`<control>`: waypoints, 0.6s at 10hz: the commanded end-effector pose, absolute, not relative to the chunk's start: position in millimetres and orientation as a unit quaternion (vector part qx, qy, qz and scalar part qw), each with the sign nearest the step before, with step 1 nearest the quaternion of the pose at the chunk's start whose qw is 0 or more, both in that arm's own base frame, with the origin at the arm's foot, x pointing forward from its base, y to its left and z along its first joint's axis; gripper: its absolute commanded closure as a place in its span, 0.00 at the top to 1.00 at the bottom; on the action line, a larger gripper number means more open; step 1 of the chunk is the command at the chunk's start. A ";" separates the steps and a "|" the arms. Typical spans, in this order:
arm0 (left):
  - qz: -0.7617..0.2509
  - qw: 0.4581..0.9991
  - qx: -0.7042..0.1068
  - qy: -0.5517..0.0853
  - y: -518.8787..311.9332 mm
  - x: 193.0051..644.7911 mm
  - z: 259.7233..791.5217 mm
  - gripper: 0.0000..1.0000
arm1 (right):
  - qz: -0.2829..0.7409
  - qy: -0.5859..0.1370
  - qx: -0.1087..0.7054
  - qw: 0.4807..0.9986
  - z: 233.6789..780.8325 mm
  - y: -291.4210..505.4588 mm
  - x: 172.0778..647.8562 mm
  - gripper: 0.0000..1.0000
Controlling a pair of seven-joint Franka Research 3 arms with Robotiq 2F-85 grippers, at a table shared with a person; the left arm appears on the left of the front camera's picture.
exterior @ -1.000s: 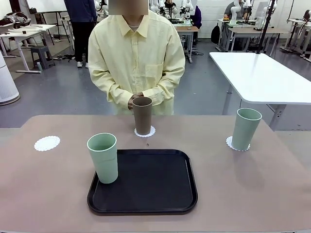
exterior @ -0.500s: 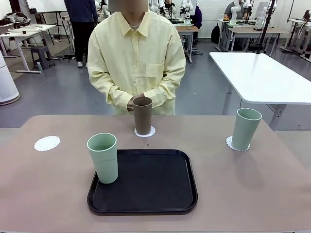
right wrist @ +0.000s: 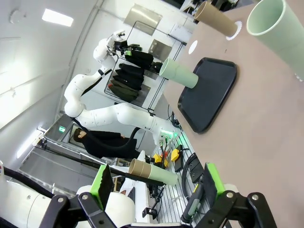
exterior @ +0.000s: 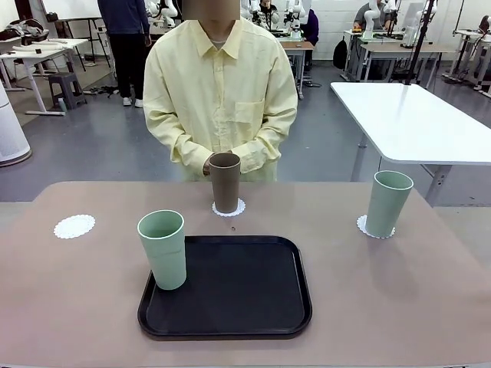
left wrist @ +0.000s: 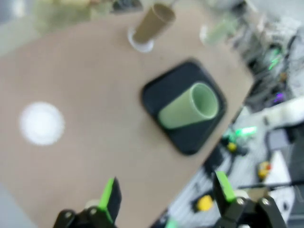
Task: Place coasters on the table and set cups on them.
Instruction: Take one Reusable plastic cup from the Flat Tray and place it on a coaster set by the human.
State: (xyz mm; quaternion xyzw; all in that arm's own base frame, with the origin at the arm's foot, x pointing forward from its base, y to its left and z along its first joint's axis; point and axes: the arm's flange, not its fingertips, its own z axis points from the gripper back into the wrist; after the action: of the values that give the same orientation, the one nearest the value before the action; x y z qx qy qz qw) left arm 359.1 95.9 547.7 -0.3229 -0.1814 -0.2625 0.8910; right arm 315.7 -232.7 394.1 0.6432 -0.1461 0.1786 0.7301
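We see the left gripper [left wrist: 164, 199] open above the table [left wrist: 85, 71], and the right gripper [right wrist: 154, 187] open too, both holding nothing.

Bare table [exterior: 92, 291] left of tray [exterior: 230, 287]

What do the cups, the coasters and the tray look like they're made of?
The cups look like matte plastic: smooth, dull, no glare, though the material isn't certain. The coasters seem to be thin white paper, flat with lacy scalloped edges. The tray looks like black plastic with a faint sheen and raised rim.
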 end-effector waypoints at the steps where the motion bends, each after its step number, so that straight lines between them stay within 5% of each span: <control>1: -0.399 0.867 -0.219 -0.201 82.5 380.5 547.7 1.00 | 0.185 -0.156 0.639 0.730 391.8 -228.2 312.4 1.00; 6: -0.542 0.826 -0.084 -0.131 -8.4 393.2 536.6 1.00 | 0.185 -0.156 0.639 0.730 391.8 -228.2 312.4 1.00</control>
State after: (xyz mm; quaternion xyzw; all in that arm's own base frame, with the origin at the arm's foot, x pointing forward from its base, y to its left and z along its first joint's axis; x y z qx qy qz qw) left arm 396.9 -0.5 547.9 -0.1109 -0.1333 -0.5306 0.8297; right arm 315.8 -232.3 393.9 0.6434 -0.1458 0.1788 0.7299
